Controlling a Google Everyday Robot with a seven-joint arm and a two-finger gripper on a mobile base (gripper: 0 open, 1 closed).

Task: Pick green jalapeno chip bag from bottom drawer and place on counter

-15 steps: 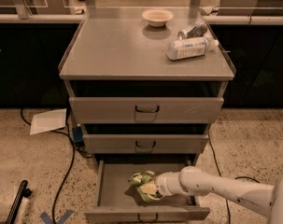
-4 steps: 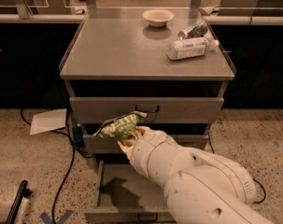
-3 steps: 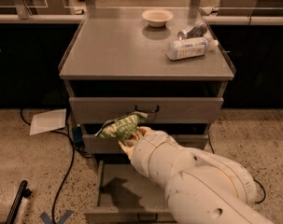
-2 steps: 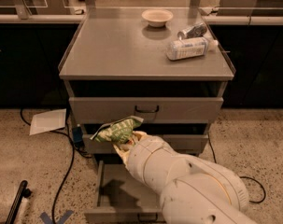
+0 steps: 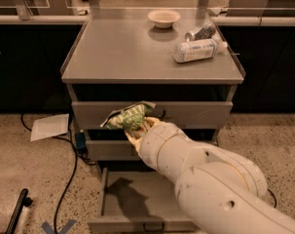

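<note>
Currently: gripper (image 5: 138, 130) pinching green jalapeno chip bag (image 5: 128, 117) before top drawer (image 5: 198, 114); raise above counter (image 5: 122, 50) rim, set down clear of bottle (image 5: 197, 50).

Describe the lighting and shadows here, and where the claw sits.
Camera view: warm, dim light; the counter is evenly lit, no glare, with a soft shadow by the bowl. Camera view: the claw, gripping the green jalapeno chip bag before the top drawer, is lit; a dark shadow lies inside the open bottom drawer.

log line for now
gripper shut on green jalapeno chip bag | bag below counter level | bottom drawer open
</note>
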